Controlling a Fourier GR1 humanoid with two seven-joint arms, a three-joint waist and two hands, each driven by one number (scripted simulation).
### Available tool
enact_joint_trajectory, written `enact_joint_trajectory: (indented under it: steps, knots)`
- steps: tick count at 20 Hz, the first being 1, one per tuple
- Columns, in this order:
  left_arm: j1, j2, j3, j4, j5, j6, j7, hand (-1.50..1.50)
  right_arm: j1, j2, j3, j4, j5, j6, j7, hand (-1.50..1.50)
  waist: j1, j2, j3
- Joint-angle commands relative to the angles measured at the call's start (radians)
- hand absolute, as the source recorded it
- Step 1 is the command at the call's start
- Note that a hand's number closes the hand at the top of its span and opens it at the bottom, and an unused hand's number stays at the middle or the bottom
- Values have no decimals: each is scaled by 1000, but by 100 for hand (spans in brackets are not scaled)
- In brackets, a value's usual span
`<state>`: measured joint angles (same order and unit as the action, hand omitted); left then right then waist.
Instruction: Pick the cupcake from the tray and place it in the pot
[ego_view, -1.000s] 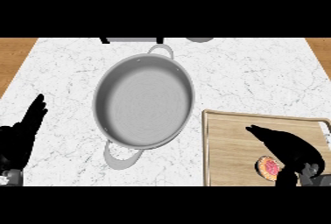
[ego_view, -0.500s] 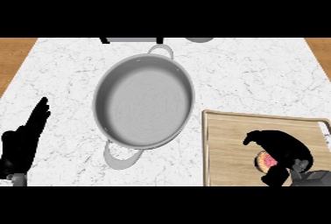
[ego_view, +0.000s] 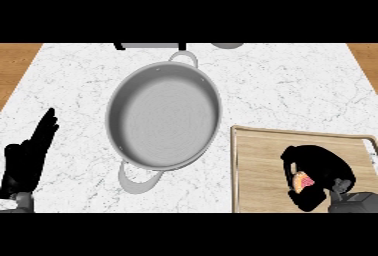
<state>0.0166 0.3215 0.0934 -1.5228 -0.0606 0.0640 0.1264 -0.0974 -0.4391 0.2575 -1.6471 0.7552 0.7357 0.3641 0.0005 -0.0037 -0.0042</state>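
We find the right hand (ego_view: 319, 172) at the lower right of the frame, over the wooden tray (ego_view: 258, 165), with its fingers and thumb now curled round the cupcake (ego_view: 302, 182). A second ago that hand lay with fingers stretched out above the cupcake; half a second ago the fingers had begun to bend down over it; now they enclose it, and only a small pink and orange part shows between thumb and fingers. We judge that the grasp has just been closed. Whether the cupcake has left the tray's surface cannot be told from this view; it lies in much the same place in the frame as before. The pot (ego_view: 164, 116) stands in the centre of the frame on the marble counter (ego_view: 295, 85), close to the tray's left edge, and holds nothing; its position is unchanged. The left hand (ego_view: 26, 160) rests open at the lower left, fingers up, much as it was. In our judgement the pick is all but made, while the lift, the carry to the upper left and the release into the pot are not yet done.
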Motion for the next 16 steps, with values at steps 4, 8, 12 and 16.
enact_joint_trajectory:
  steps: [4,8,12,16]
  knots:
    - [11,-23,-25,4,-15,-15,-7,0,-64,378,269,-84,119,-52,257,150,41,2,2]
    - [-28,-15,-49,-5,-21,-34,5,0,-142,432,462,-38,134,-184,338,150,102,5,2]
    - [-54,-16,-46,7,-24,-29,10,0,-253,436,596,-7,168,-334,496,150,101,4,1]
    - [-85,-23,-58,11,-26,-32,27,0,-405,438,688,-28,245,-447,635,150,89,-4,1]
